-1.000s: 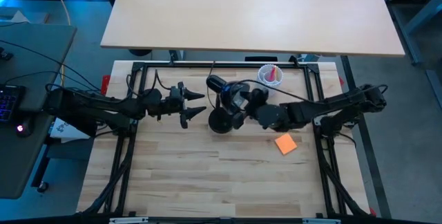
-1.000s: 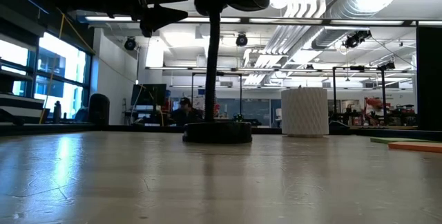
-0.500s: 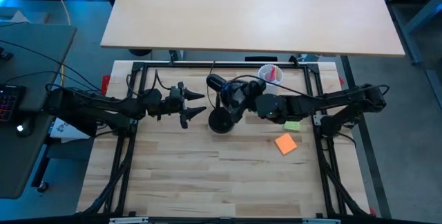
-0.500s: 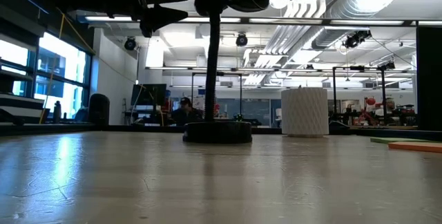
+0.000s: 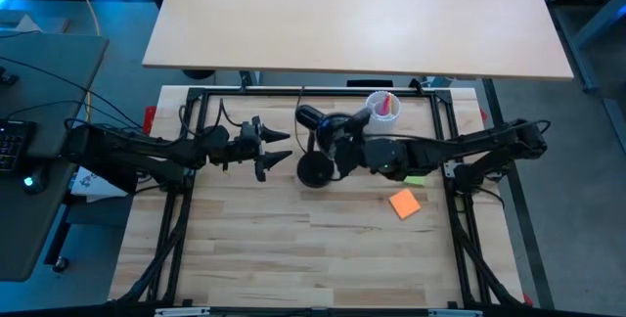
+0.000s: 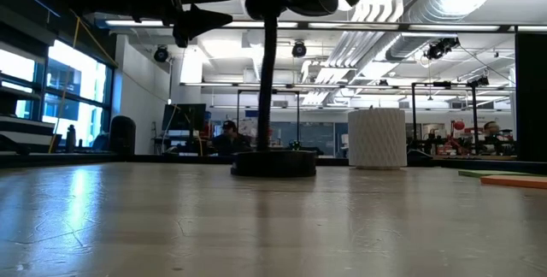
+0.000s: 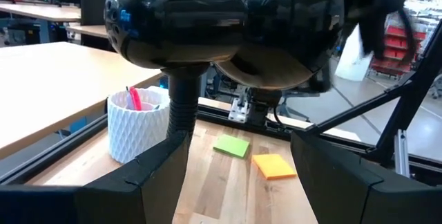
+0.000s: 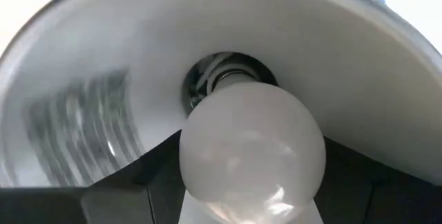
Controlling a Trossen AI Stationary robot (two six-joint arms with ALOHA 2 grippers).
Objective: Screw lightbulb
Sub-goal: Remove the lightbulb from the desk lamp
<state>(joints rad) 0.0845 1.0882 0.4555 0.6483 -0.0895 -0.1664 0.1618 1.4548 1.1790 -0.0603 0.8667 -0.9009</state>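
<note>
Bulb: the white frosted bulb point(image 8: 252, 148) sits inside the lamp's shade point(image 8: 90, 86), its base at the socket point(image 8: 224, 79) in the middle of the shade; how far it is threaded in cannot be told.
Right tool: the right tool point(image 5: 344, 148) is pushed up against the shade opening. In its wrist view both dark fingers point(image 8: 131, 189) lie along either side of the bulb's globe, close around it; whether they actually press on the glass cannot be told.
Left tool: the left tool point(image 5: 277, 149) hangs above the tabletop just beside the lamp, apart from it, its fingers point(image 7: 148, 179) spread wide with nothing between them.
Lamp: the black lamp point(image 5: 315, 151) stands on its round base point(image 6: 273, 163) near the middle of the tabletop point(image 5: 293, 249), stem upright, head point(image 7: 176, 20) tilted towards the right arm.
Cup: a white ribbed cup point(image 5: 382, 108) stands at the far edge of the tabletop, behind the right arm, well apart from the lamp base in the low view.
In the cup: something pink or red point(image 7: 134, 98) pokes up above the rim; what it is cannot be told.
Notes: an orange pad point(image 5: 404, 203) and a green one point(image 7: 231, 146) lie flat on the tabletop near the right arm, just beside each other.
</note>
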